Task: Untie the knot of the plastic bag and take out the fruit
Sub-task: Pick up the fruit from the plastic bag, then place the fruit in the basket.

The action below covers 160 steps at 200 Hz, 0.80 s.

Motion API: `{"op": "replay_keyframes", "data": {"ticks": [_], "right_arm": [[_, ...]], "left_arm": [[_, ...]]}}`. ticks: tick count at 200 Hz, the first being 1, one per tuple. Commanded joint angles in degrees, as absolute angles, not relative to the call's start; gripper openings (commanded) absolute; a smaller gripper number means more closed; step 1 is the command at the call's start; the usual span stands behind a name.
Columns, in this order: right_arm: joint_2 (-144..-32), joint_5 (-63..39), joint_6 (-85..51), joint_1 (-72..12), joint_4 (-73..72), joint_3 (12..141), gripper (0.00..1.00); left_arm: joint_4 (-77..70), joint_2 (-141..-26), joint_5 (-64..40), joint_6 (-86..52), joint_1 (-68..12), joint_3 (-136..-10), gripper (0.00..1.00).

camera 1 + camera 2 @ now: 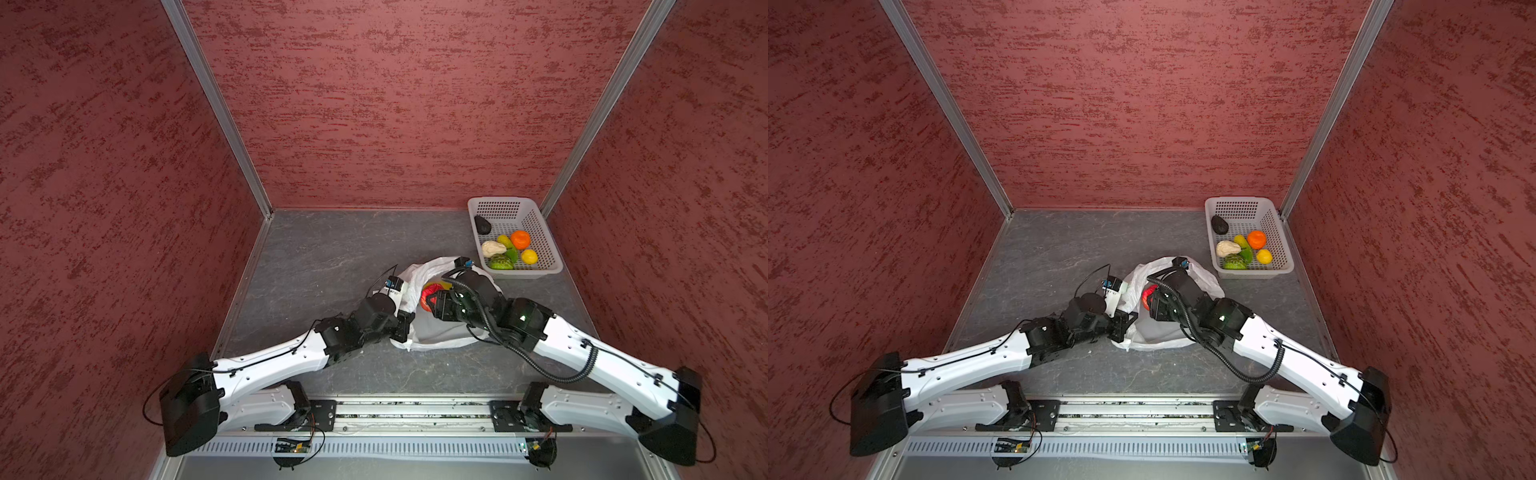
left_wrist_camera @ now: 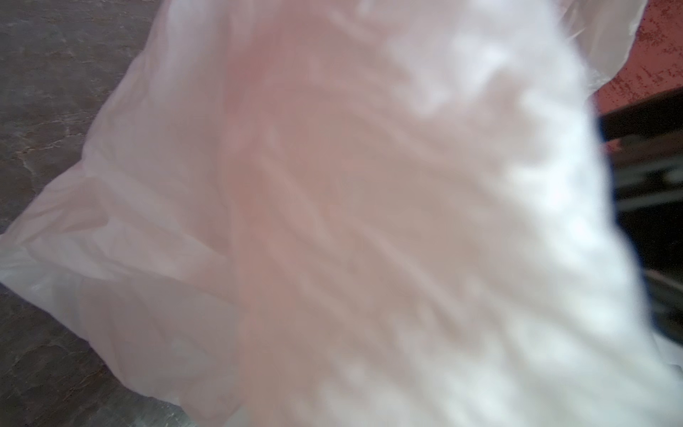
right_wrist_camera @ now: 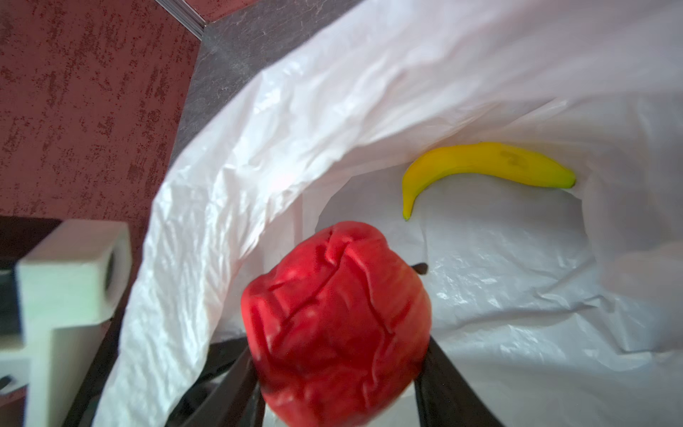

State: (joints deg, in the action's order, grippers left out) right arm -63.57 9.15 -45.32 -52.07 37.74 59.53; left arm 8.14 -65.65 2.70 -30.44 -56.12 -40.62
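the bag (image 1: 436, 332) lay open mid-table with no knot in sight, so the untying looked done. several fruit (image 1: 520, 240) already sat in the basket (image 1: 523, 272) nearby. the left gripper (image 1: 403, 329) was closed, seemingly pinching the bag's left edge. the right gripper (image 3: 340, 369) clamped a red fruit (image 3: 336, 314) inside the mouth; a banana (image 3: 488, 162) lay deeper in, left to fetch.

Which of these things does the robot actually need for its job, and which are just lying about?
For the job: plastic bag, red fruit, banana inside the bag, white basket with unpacked fruit.
Just surroundings: red walls, grey tabletop, metal rail.
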Motion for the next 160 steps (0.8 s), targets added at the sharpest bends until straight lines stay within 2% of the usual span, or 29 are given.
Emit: {"op": "replay_keyframes", "data": {"ticks": [1, 79, 123, 160], "right_arm": [[-61.9, 9.0, -44.5, -52.6, 44.6, 64.1, 0.37], [-61.8, 17.5, -41.3, -49.4, 50.0, 77.9, 0.38], [-60.6, 17.2, -36.5, -38.2, 46.1, 78.4, 0.39], [-60.1, 14.6, -33.2, -26.6, 39.9, 73.6, 0.40]], "left_arm": [[9.9, -65.2, 3.6, -30.7, -55.2, -42.5, 0.00], [13.2, -63.4, 4.4, -31.3, -53.4, -41.9, 0.00], [16.7, -59.8, 4.7, -31.6, -53.4, -40.8, 0.00], [19.0, -55.7, 5.1, -32.3, -53.3, -38.9, 0.00]]}}
